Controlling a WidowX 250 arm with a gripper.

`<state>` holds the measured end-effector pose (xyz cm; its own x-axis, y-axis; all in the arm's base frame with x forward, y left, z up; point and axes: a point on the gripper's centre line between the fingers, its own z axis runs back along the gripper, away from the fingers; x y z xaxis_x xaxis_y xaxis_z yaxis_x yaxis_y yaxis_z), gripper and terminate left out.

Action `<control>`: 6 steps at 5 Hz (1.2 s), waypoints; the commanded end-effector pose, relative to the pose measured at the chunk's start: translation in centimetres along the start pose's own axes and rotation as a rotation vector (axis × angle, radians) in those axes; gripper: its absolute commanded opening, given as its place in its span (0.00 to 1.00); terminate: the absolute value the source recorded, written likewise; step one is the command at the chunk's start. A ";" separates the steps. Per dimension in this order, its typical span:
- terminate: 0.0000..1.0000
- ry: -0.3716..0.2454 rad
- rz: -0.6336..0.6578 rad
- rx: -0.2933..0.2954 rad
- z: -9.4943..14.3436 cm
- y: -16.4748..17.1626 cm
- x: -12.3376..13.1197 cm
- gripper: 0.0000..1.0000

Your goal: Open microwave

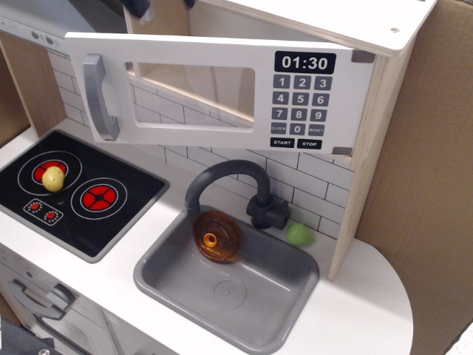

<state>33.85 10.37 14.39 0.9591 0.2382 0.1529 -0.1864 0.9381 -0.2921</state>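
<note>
White microwave door ajar, handle curved.

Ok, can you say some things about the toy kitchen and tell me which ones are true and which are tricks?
1. The microwave door is swung open. True.
2. Its display reads 12:00. False: it reads 01:30.
3. A yellow ball sits on a stove burner. True.
4. The orange dish lies on the stove. False: it leans in the sink, under the faucet.
5. The green ball is inside the microwave. False: it sits on the counter behind the sink, beside the faucet base.
6. The robot is holding the handle. False: nothing touches the handle, and the jaws' tips are above the door.
</note>
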 end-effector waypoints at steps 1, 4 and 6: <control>0.00 -0.027 -0.002 0.152 -1.2 0.4 0.5 1.00; 0.00 0.146 -0.107 0.106 -5.7 -6.4 -3.5 1.00; 0.00 0.176 -0.222 0.011 -8.1 -10.2 -8.1 1.00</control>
<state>29.75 -3.65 6.55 0.9999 0.0067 0.0132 -0.0029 0.9635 -0.2676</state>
